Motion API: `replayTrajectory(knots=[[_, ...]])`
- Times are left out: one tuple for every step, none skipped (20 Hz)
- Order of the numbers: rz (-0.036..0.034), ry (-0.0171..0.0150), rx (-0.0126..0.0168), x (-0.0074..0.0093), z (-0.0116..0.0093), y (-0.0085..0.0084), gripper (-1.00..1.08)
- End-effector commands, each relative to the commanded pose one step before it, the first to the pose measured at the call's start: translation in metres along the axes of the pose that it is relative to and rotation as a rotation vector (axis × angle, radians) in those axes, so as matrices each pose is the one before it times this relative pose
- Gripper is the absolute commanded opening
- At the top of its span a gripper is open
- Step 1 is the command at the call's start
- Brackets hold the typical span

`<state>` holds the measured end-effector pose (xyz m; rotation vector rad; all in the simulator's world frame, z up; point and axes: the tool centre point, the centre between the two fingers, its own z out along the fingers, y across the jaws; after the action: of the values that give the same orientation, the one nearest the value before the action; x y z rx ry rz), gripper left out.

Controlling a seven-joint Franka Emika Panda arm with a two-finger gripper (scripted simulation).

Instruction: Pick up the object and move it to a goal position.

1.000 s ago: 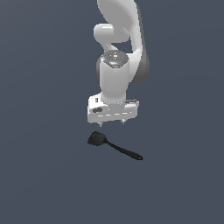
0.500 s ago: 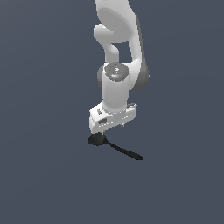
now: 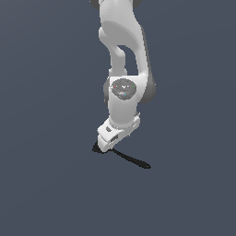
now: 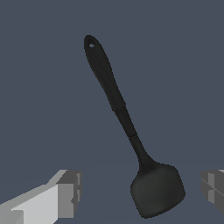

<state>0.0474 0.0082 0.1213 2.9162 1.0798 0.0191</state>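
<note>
The object is a small black spatula (image 4: 131,140) lying flat on the grey floor, with a squarish head (image 4: 157,190) and a long thin handle with a hole at its end. In the exterior view the spatula (image 3: 131,159) lies under the arm, its head mostly hidden behind the hand. My gripper (image 3: 110,146) is low over the head end. In the wrist view my gripper (image 4: 142,192) is open, one finger on each side of the head, not touching it.
The white arm (image 3: 123,69) rises above the spatula. The floor (image 3: 46,184) is plain dark grey with nothing else on it.
The gripper has moved down towards the spatula's head and now hides most of it in the exterior view. The spatula has not moved.
</note>
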Motion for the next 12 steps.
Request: replayTrajectory(knots=[[-0.07199, -0.00097, 0.00413, 0.00258, 0.00775, 0.00043, 1.0], [-0.028, -0.00022, 0.00175, 0.00097, 0.00307, 0.00022, 1.0], [-0.02797, -0.00011, 0.00179, 0.00095, 0.00307, 0.00024, 1.0], [-0.02791, 0.00001, 0.00182, 0.00093, 0.00307, 0.00026, 1.0], [-0.02787, 0.00012, 0.00184, 0.00092, 0.00307, 0.00028, 1.0], [-0.02783, 0.00024, 0.00186, 0.0009, 0.00307, 0.0003, 1.0], [-0.02747, 0.00035, 0.00186, 0.00087, 0.00304, 0.00031, 1.0], [-0.02613, 0.00044, 0.00178, 0.00081, 0.00289, 0.00032, 1.0], [-0.02468, 0.00051, 0.00169, 0.00075, 0.00273, 0.00031, 1.0], [-0.02323, 0.00057, 0.00159, 0.00069, 0.00257, 0.00031, 1.0], [-0.0218, 0.00061, 0.00149, 0.00064, 0.00242, 0.0003, 1.0], [-0.02036, 0.00064, 0.00139, 0.00058, 0.00226, 0.00029, 1.0]])
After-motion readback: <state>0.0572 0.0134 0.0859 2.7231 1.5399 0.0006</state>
